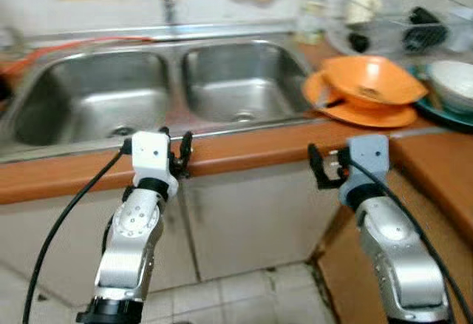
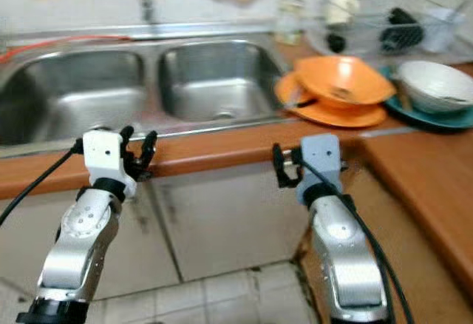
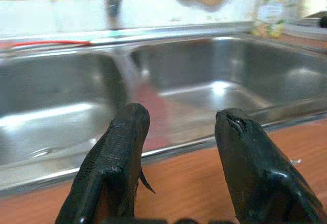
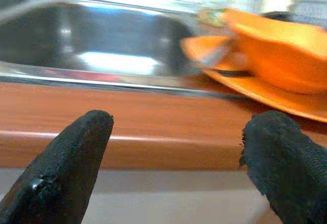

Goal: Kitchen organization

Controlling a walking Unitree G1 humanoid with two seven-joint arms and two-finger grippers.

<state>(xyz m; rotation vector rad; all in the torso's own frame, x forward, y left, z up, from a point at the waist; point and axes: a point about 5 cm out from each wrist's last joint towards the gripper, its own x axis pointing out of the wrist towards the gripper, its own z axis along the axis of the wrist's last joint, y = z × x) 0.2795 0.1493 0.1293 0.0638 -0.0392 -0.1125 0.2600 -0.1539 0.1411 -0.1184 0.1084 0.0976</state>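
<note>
**Both grippers raised at the counter edge, before the double sink**

From the left eye view we see a stainless double sink [image 1: 162,91] set in a brown countertop [image 1: 244,150]. Our left gripper [image 1: 176,154] is held up at the counter's front edge, in front of the divider between the two basins, and its black fingers look spread. Our right gripper [image 1: 325,167] hovers at the same edge further right, below an orange bowl [image 1: 373,80] that sits tilted on an orange plate [image 1: 369,115] just right of the sink. Behind them stands a wire dish rack [image 1: 399,21] holding dark items, with a clear bottle [image 1: 313,9] beside it against the wall. A white bowl [image 1: 452,83] rests on a teal plate [image 1: 447,115] at the far right.

The right eye view gives us the same layout; a utensil handle [image 2: 290,100] seems to lie between the orange bowl and plate, though blur keeps us from naming it.

In the left wrist view our two fingers [image 3: 115,157] stand apart with nothing between them, pointing over the counter edge toward the basins and the faucet [image 3: 110,4].

In the right wrist view our fingers [image 4: 66,162] are wide apart and hold nothing, level with the counter's front, with the orange bowl and plate ahead on the countertop.
</note>
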